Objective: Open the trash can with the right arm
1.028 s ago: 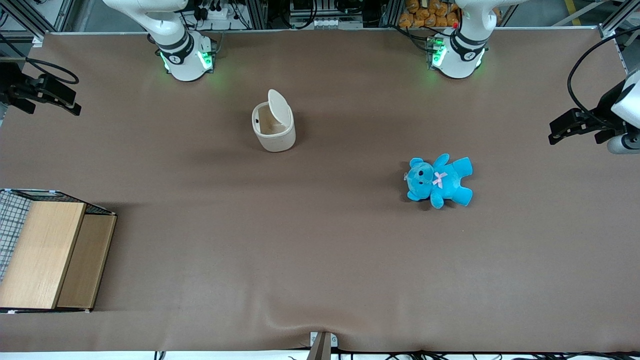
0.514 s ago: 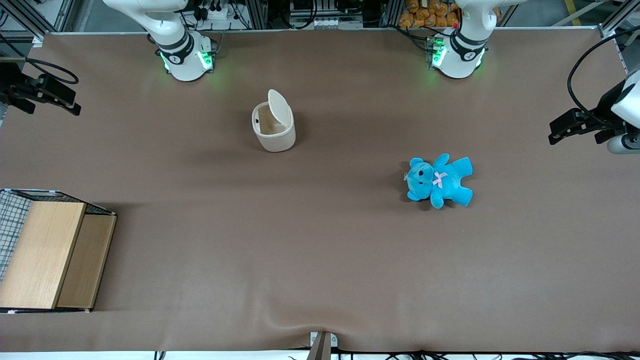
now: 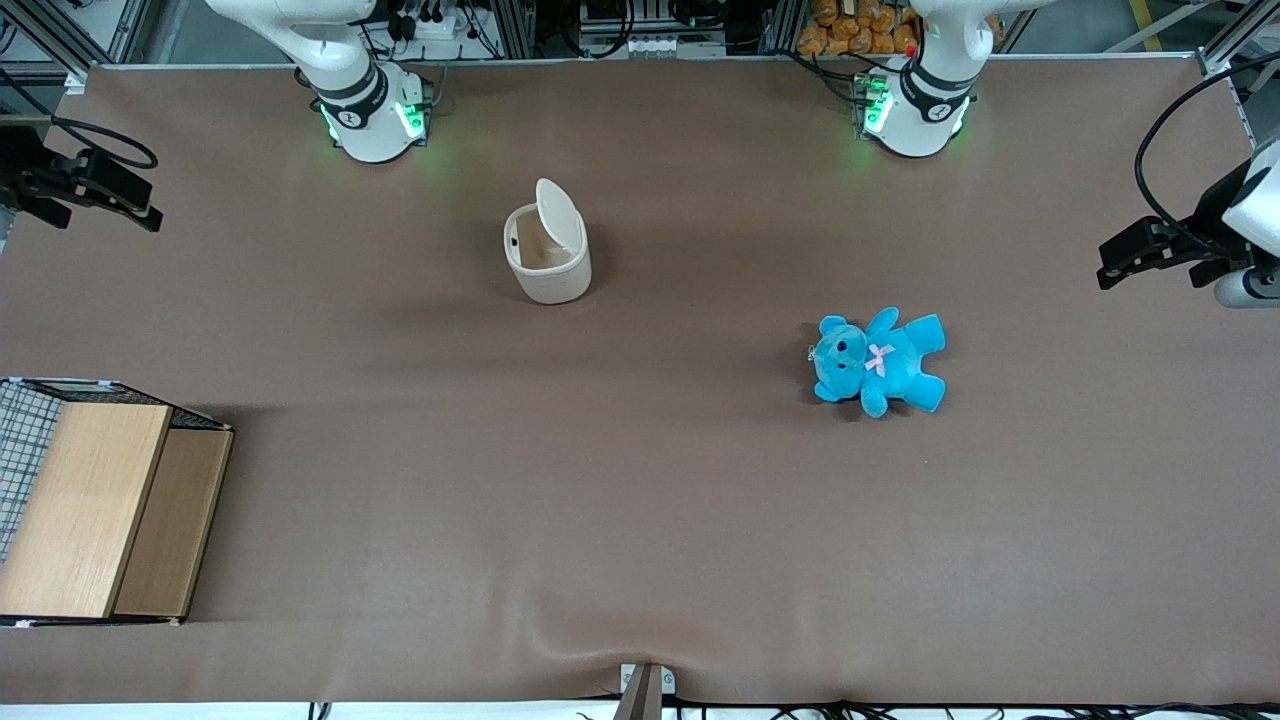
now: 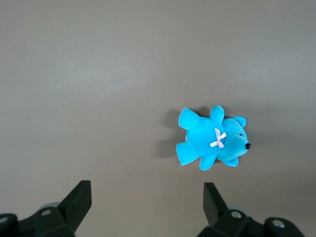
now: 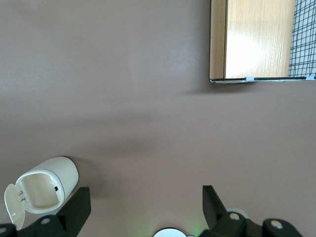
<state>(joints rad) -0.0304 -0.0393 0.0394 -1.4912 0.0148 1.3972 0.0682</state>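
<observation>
The off-white trash can (image 3: 547,262) stands on the brown table, nearer to the arm bases than to the front camera. Its flip lid (image 3: 558,212) stands raised and the inside shows empty. It also shows in the right wrist view (image 5: 49,187), with the lid (image 5: 14,205) swung aside. My right gripper (image 3: 120,195) hangs high over the working arm's end of the table, well apart from the can. In the right wrist view the gripper (image 5: 145,207) is open and holds nothing.
A blue teddy (image 3: 880,360) lies toward the parked arm's end and also shows in the left wrist view (image 4: 212,140). A wooden box (image 3: 90,510) with a wire mesh side sits at the working arm's end, near the front edge; it also shows in the right wrist view (image 5: 252,39).
My right gripper has stayed where it was. The trash can, its raised lid and the teddy have not moved.
</observation>
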